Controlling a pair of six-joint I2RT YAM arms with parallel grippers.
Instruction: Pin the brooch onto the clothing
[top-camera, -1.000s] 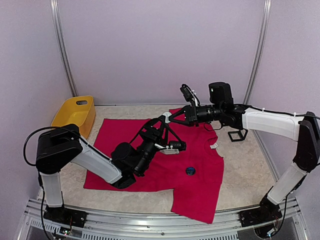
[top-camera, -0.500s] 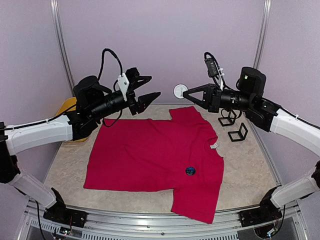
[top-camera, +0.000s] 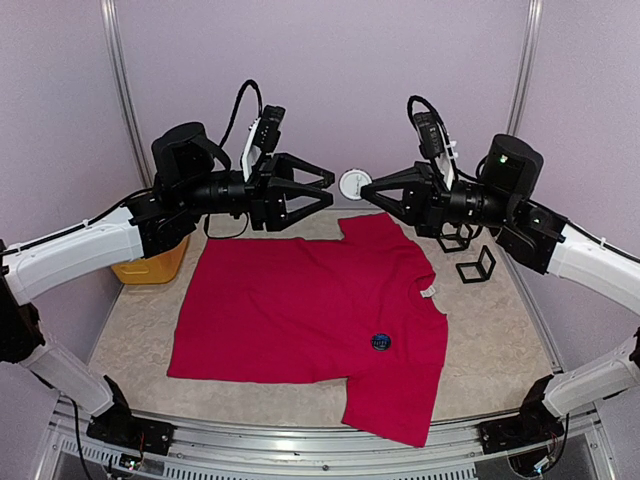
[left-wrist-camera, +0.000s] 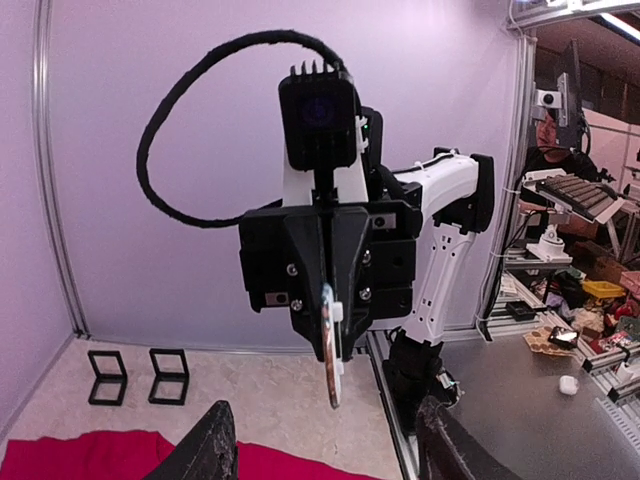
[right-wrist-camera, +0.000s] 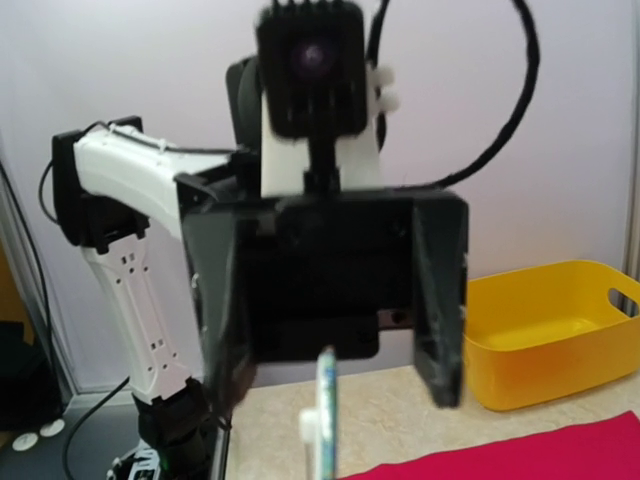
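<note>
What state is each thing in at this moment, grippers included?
Left gripper: open, empty, up above the table.
Right gripper: shut on the brooch, up above the table.
Brooch: held edge-on between the right fingers, not on the clothing.
Clothing: spread flat, not held.
Blue badge: on the clothing; pinned or not, cannot tell.
Yellow tub: upright.

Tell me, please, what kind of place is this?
Probably a robotics laboratory test cell. The left arm and right arm are mounted at a metal-framed table with plain lilac walls; the right pincer holds a white disc. Past the frame, the left wrist view shows a cluttered workbench and a person.
</note>
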